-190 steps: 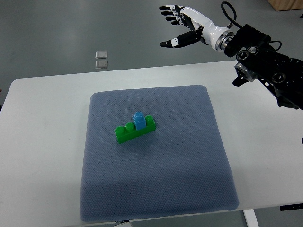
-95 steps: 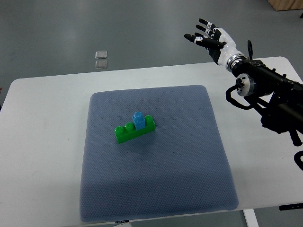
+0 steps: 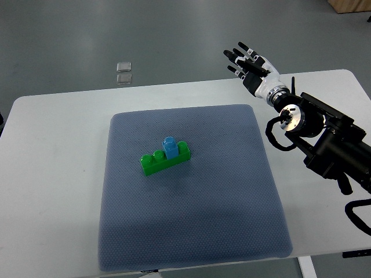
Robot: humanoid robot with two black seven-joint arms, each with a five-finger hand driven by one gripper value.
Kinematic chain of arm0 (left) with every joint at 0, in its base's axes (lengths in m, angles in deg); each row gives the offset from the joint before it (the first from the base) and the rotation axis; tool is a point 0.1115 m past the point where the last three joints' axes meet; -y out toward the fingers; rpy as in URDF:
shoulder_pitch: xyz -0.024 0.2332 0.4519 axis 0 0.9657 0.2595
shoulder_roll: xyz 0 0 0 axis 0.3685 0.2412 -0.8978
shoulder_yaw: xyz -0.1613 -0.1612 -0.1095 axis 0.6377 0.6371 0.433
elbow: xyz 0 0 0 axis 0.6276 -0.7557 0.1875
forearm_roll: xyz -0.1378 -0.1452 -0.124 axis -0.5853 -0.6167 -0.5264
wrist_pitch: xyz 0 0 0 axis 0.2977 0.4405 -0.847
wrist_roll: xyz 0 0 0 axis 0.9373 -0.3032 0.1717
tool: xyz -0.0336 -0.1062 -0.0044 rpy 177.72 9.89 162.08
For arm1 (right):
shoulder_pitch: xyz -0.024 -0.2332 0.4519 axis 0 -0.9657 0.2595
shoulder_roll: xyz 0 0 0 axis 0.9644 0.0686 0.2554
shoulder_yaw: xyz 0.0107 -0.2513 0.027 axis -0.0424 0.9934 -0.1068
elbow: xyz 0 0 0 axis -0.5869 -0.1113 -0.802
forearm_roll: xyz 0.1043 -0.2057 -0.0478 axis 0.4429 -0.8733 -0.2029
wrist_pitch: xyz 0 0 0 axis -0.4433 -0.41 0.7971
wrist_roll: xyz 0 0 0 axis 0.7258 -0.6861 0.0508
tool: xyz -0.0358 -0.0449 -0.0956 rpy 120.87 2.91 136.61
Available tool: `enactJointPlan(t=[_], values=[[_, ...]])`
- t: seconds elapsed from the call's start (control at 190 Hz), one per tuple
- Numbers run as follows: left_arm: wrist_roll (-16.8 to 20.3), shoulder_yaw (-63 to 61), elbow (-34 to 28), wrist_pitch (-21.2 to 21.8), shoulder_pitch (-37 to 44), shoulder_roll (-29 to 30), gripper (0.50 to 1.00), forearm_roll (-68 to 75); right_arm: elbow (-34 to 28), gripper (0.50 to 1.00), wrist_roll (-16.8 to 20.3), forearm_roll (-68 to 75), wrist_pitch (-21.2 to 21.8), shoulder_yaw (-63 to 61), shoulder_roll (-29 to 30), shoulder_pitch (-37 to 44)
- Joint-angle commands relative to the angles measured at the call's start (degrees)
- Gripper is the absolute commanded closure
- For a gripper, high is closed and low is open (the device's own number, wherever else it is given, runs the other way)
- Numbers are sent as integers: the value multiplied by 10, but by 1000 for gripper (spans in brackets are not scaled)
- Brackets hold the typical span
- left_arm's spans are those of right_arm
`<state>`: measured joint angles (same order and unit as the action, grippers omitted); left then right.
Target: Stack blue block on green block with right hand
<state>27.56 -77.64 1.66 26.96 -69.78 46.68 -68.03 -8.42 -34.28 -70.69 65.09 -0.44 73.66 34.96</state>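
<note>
A small blue block (image 3: 170,147) sits on top of a long green block (image 3: 165,158) near the middle of the grey-blue mat (image 3: 191,231). My right hand (image 3: 247,62) is open and empty, fingers spread, beyond the table's far edge, well up and to the right of the blocks. Its black arm (image 3: 324,142) comes in from the right edge over the table's right side. The left arm is out of view.
The mat lies on a white table (image 3: 52,174). Two small clear squares (image 3: 123,72) lie on the grey floor beyond the table's far edge. A wooden object (image 3: 351,4) shows at the top right corner.
My right hand has moved down and toward the right, closer to the table's far edge, and the arm has lowered over the table's right side. The blocks have not moved.
</note>
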Motion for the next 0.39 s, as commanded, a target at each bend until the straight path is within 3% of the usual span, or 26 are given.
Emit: enactJointPlan(t=[0.0, 0.383], values=[[0, 0, 0, 0, 0, 0, 500, 0, 6, 587, -1, -1, -2, -1, 3, 0], [0, -1, 0, 0, 0, 0, 500, 0, 34, 587, -2, -4, -1, -1, 30, 2]])
